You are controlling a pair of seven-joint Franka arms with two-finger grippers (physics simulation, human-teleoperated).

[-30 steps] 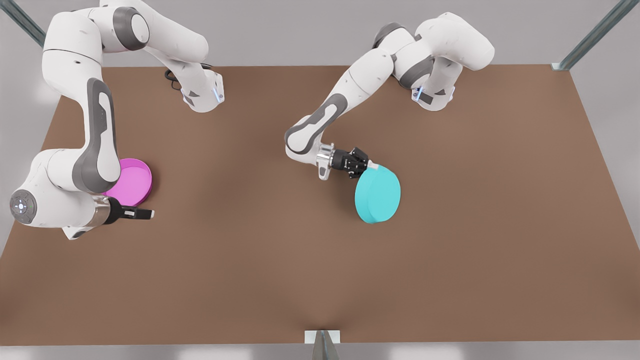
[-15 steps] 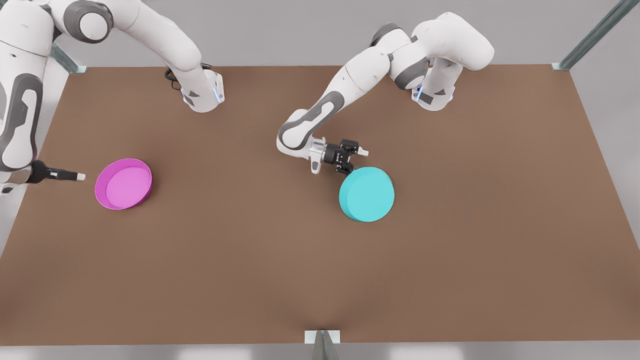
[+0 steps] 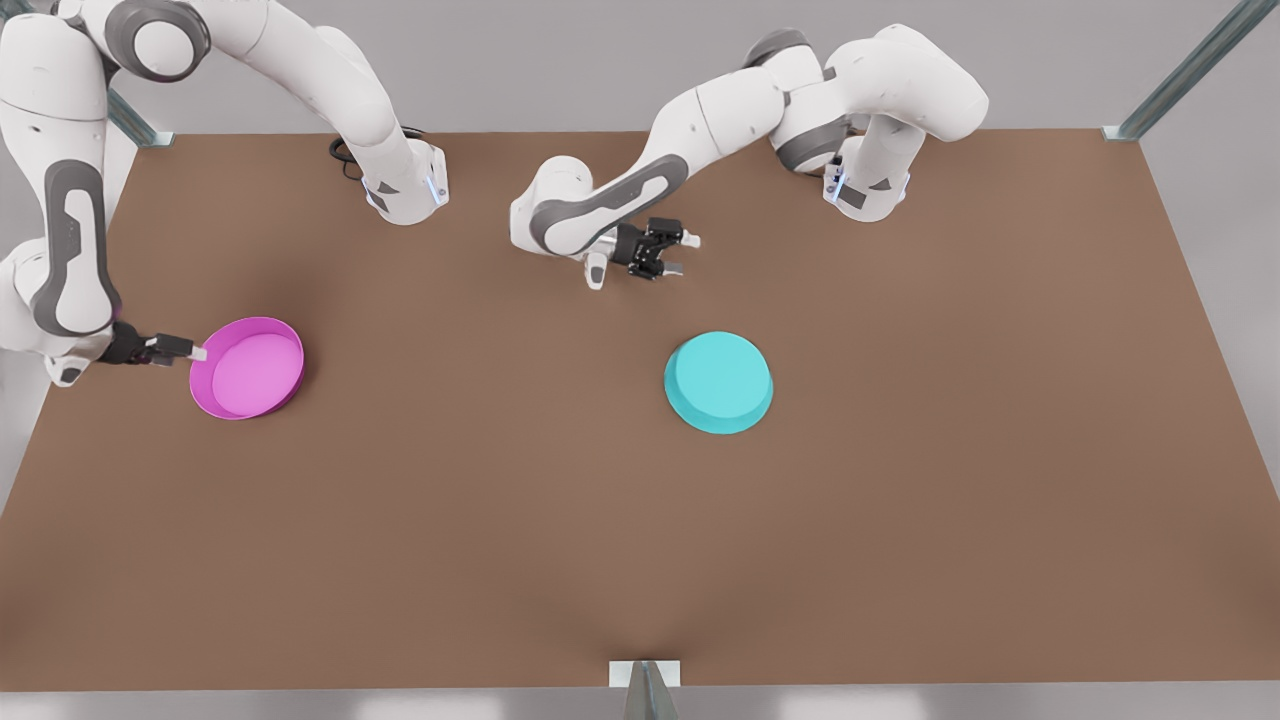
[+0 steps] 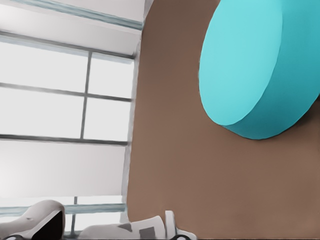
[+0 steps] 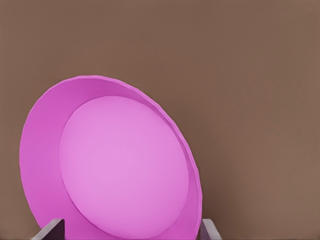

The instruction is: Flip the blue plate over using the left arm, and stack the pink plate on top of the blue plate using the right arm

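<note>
Blue plate [image 3: 718, 382] base-up, flat on worktop [image 3: 640, 520]. My left pincer [image 3: 676, 253] open, apart. Right pincer [image 3: 190, 350] open, straddling pink plate [image 3: 248, 367] rim.

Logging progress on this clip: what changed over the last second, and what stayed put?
The left pincer let go of the blue plate, which dropped from tilted to flat, upside down, and then pulled away open. The right pincer swung off the pink plate and returned to its rim, fingers straddling it. The pink plate stayed put on the table.
</note>
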